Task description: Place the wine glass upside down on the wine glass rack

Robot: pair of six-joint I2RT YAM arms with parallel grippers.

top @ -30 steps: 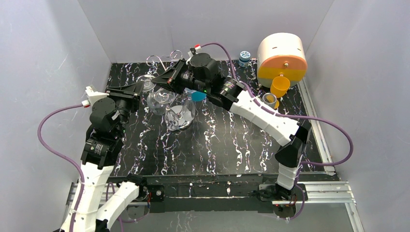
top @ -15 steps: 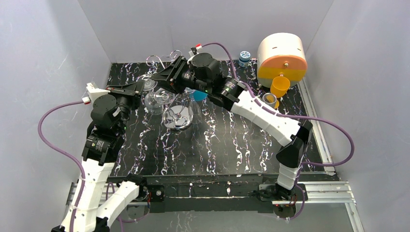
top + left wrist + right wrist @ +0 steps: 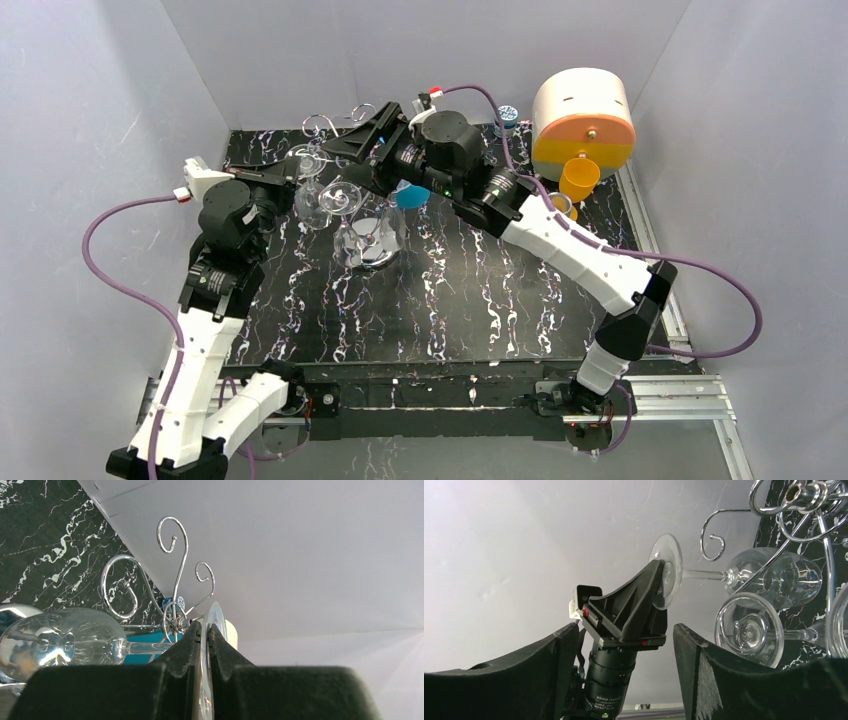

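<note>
The left fingers (image 3: 186,647) pinch the wine glass (image 3: 75,640) by its foot, stem vertical, bowl hanging down below them; the right fingers (image 3: 734,680) are spread, empty.

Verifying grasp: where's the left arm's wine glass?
Left wrist view: the wine glass hangs upside down, its foot pinched in the left gripper, bowl beside the rack.

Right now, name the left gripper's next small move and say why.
Probably ease the clear wine glass over so its stem slides between the scroll arms of the silver wire rack. The left gripper is shut on the glass's foot, the glass hangs upside down beside the scrolls, and no wire seems to carry it yet.
</note>
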